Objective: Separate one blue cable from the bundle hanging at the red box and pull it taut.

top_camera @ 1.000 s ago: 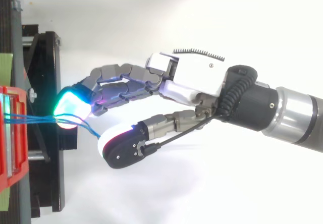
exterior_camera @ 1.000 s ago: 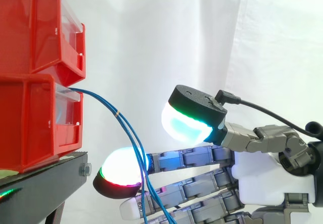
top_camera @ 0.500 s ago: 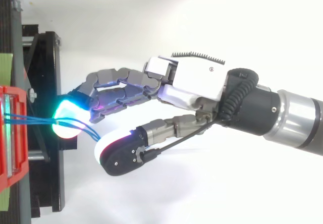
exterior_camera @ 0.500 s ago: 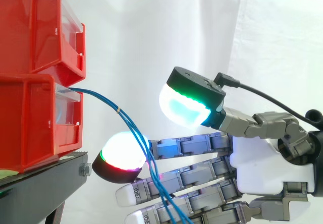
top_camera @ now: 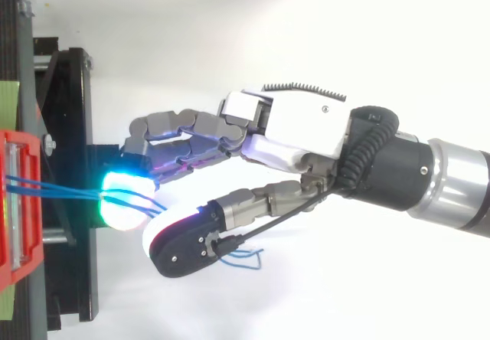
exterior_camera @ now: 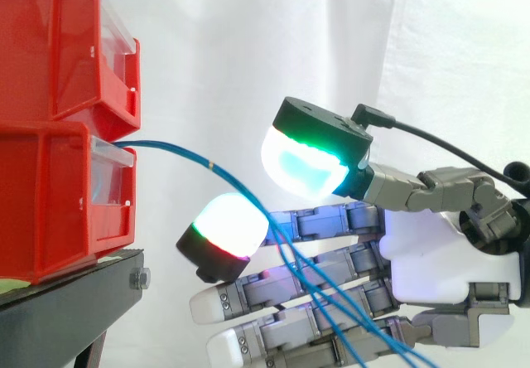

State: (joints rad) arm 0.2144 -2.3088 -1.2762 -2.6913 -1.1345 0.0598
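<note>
Blue cables (exterior_camera: 189,154) run from red bin (exterior_camera: 50,194) across hand (exterior_camera: 431,260)

Blue cables (exterior_camera: 190,156) run off the side view's bottom edge. Red bins (exterior_camera: 50,194) are cut by the left edge. From above, cables vanish beneath the hand (top_camera: 298,125); grip undeterminable.

Red bins (exterior_camera: 50,202): glossy plastic w/ clear fronts. Stand (exterior_camera: 66,318): matt black metal. Curtain (exterior_camera: 455,53): white cloth, creased.
</note>
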